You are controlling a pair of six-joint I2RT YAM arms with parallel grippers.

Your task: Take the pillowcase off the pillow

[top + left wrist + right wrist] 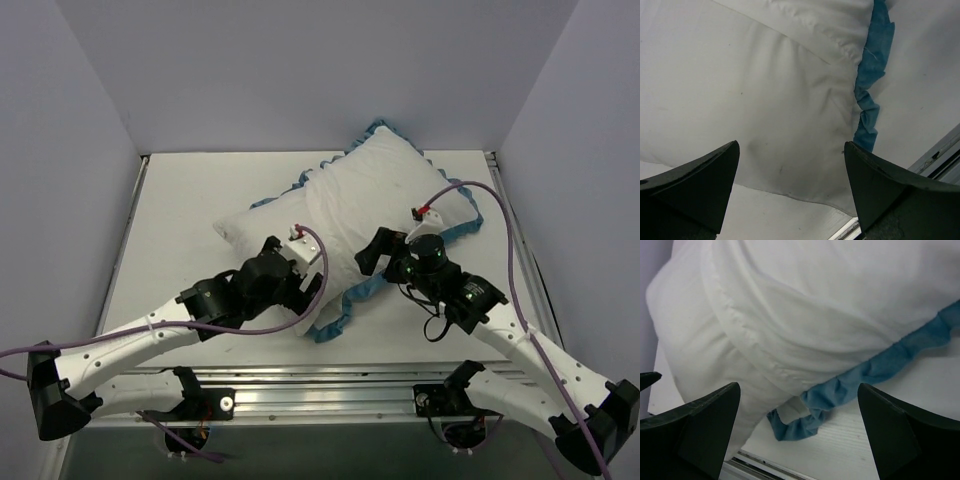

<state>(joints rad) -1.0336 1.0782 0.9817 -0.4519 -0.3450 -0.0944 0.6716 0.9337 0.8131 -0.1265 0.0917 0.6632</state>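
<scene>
Overhead and wrist views of a white desk (190, 200) carrying the task's two things. The thin fabric pillowcase (400, 180) lies with its plain white face up and its teal ruffled edging (340, 318) around it, set diagonally from the far right of the desk toward the near middle. The plump plain white pillow (245, 232) is mostly inside it. One bare end pokes out on the left, beyond the ruffle. The left gripper (303, 287) is at the near edge of that bare end, with its jaws spread wide and nothing between them (the left wrist view shows only white cloth and a strip of ruffle beyond the fingertips). The right gripper (377, 250) is at the near long side of the pillowcase, just beside the ruffle. Its jaws are also wide apart and hold nothing. Whether either gripper touches the cloth cannot be told. Purple cables (500, 215) loop from both arms.
</scene>
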